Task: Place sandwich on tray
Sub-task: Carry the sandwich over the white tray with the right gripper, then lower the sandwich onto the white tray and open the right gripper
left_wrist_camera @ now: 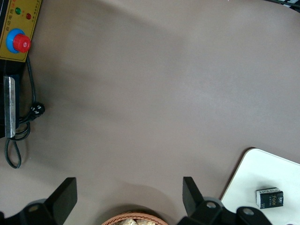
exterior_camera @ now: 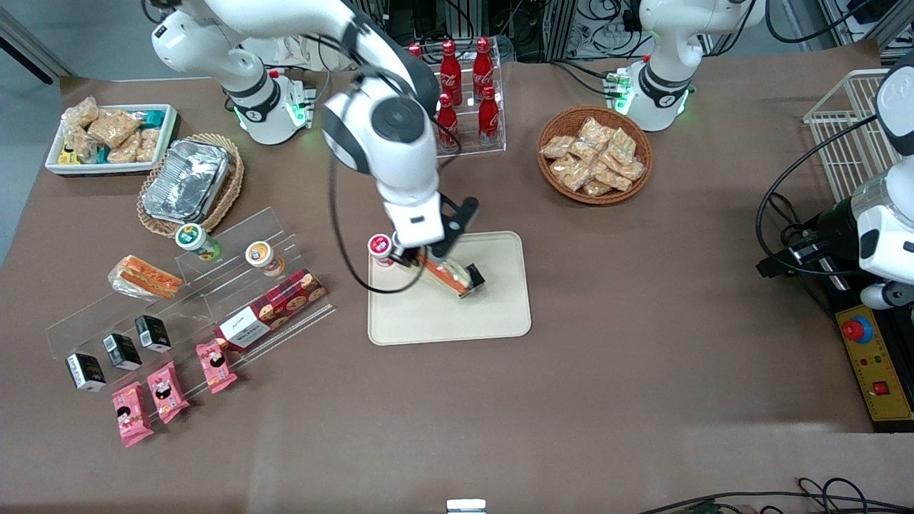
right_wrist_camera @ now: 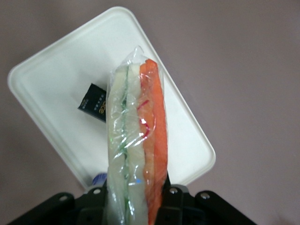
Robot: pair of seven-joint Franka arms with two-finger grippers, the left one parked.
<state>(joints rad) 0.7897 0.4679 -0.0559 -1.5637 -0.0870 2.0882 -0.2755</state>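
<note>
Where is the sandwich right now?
The sandwich is clamped in the gripper well above the tray, beside a small black pack on it, per the front view.

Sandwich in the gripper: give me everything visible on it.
The sandwich is a wedge sealed in clear, crinkled plastic wrap: pale white bread layers with a thin green filling line, plus a thick orange layer and a bit of red. The gripper holds it at one end, jaws shut on it, so it hangs edge-on above the cream tray. A small black packet lies on the tray under it. Its tip does not touch the tray.
</note>
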